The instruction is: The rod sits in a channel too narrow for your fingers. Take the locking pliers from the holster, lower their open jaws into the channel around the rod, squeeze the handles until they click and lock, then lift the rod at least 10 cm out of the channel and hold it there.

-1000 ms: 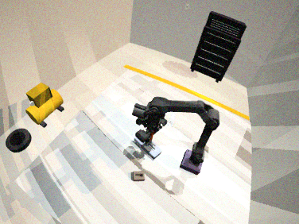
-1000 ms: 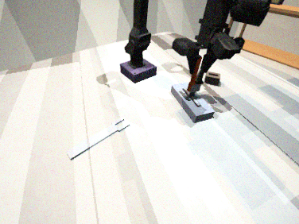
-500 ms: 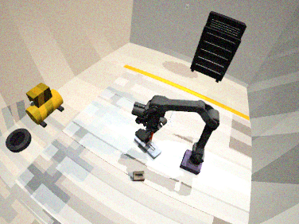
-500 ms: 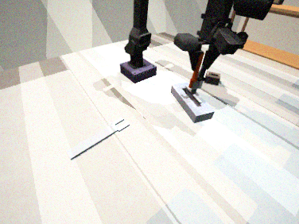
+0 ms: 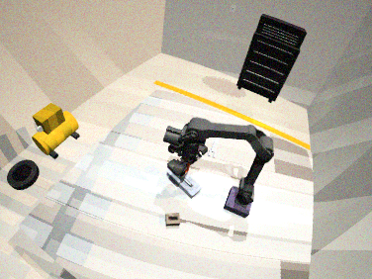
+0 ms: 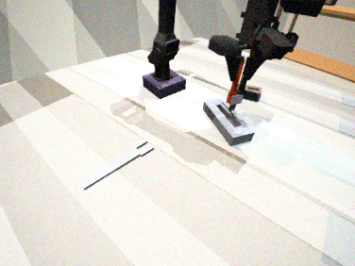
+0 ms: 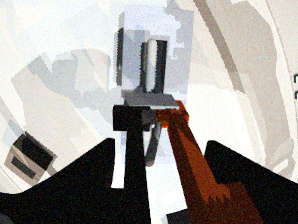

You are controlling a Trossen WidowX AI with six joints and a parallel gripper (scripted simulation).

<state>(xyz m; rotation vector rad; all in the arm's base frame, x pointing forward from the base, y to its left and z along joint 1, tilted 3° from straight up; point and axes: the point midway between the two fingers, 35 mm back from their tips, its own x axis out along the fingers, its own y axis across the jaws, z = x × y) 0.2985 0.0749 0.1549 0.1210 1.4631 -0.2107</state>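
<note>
The gripper [image 5: 182, 157] [image 6: 241, 73] [image 7: 161, 147], its fingers partway open, grips the red-and-black locking pliers [image 5: 187, 168] [image 6: 234, 86] [image 7: 186, 150] above the gray channel block [image 5: 193, 189] [image 6: 240, 134] [image 7: 178, 65]. The pale rod [image 7: 151, 62] lies in its slot; whether the jaws touch it, I cannot tell.

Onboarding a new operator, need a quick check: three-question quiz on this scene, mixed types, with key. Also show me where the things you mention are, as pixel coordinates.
1. True or false: the pliers [image 6: 235, 85] [image 7: 192, 155] are still in the holster [image 5: 172, 220] [image 6: 253, 93] [image 7: 30, 159].
2. Multiple choice: what is the gripper [image 6: 240, 75] [image 7: 161, 147] shut on? A) the rod B) the pliers C) the channel block
3. Fill in: the arm's base plate [image 5: 231, 208] [image 6: 165, 92] is coloured ____.

Key: 1 false; 2 B; 3 purple.
</note>
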